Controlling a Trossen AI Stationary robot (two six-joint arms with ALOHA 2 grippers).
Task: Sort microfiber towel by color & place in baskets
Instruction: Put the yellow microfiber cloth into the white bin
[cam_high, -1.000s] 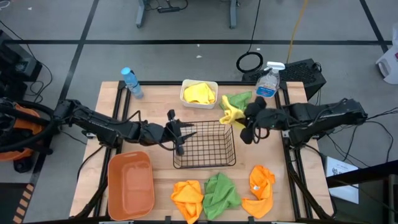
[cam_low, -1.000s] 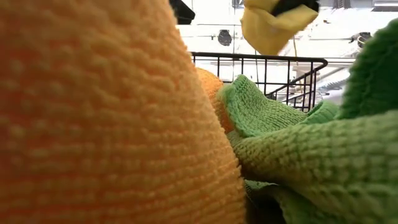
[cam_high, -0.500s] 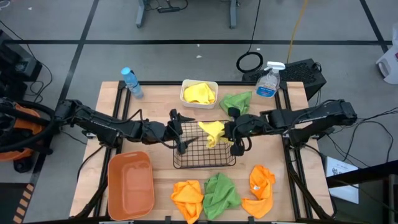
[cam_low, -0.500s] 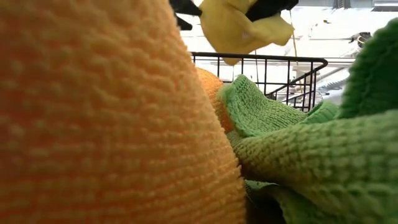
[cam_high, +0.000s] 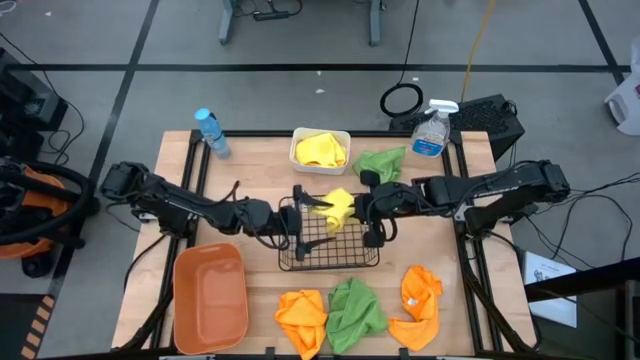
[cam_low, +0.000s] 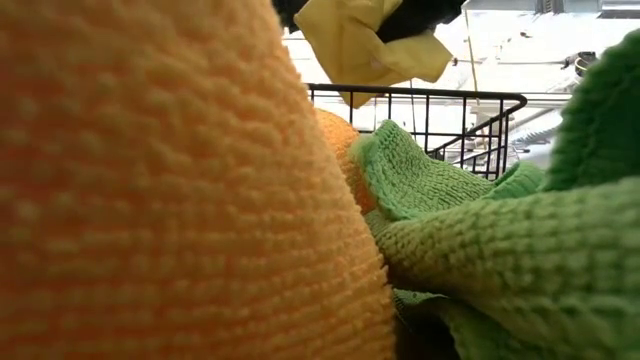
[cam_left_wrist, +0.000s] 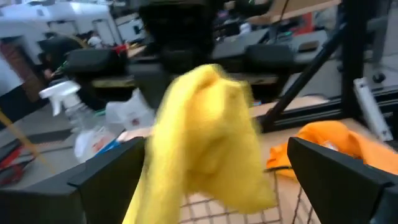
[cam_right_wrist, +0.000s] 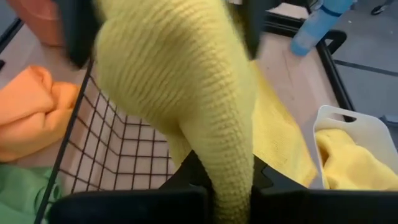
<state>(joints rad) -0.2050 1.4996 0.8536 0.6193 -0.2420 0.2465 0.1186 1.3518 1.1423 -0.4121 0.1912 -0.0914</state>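
Observation:
A yellow towel (cam_high: 335, 207) hangs over the black wire basket (cam_high: 345, 258), with my right gripper (cam_high: 357, 209) shut on it. My left gripper (cam_high: 302, 222) is open at the towel's other end. Its fingers (cam_left_wrist: 106, 180) stand on either side of the cloth (cam_left_wrist: 205, 137). The white tub (cam_high: 345, 165) at the far side holds another yellow towel (cam_high: 320, 150). A green towel (cam_high: 380, 163) lies beside it. At the near edge lie an orange towel (cam_high: 302, 318), a green one (cam_high: 355, 308) and another orange one (cam_high: 418, 305). My right gripper pinches a bunched end of the yellow towel (cam_right_wrist: 227, 165) between its two fingers, coming slanted down from the table's right. The towel is lifted clear above the basket and sags toward the left gripper. My left gripper: I cannot tell whether its open fingers touch the cloth.
The orange-brown tub (cam_high: 210, 295) stands at the near left. A blue-capped water bottle (cam_high: 212, 132) is at the far left and a spray bottle (cam_high: 432, 130) at the far right. In the low view, orange cloth (cam_low: 150, 200) and green cloth (cam_low: 500, 240) block most of the sight.
My right gripper has carried the yellow towel toward the table's left, from beside the far green towel to over the black basket. My left gripper has gone toward the right until its fingers flank the towel's free end.

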